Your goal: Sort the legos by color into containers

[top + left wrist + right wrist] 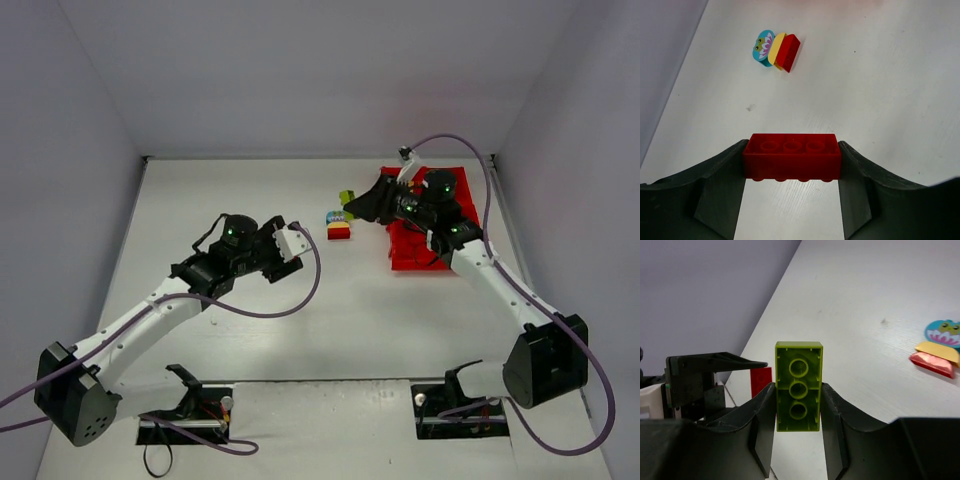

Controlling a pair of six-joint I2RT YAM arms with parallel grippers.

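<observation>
The left gripper (792, 167) pinches a red rectangular plastic brick (792, 156), the right gripper (798, 405) a lime-green plastic brick (799, 380); either, held only near the fingertips, might slip and fall short of the red four-bin tray (408, 258).

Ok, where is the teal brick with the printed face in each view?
Top external: teal brick with the printed face, upper half, just right of centre.
Left wrist: upper left.
Right wrist: at the right edge.
Shared landmark: the red brick beside it, a yellow piece between them.
</observation>
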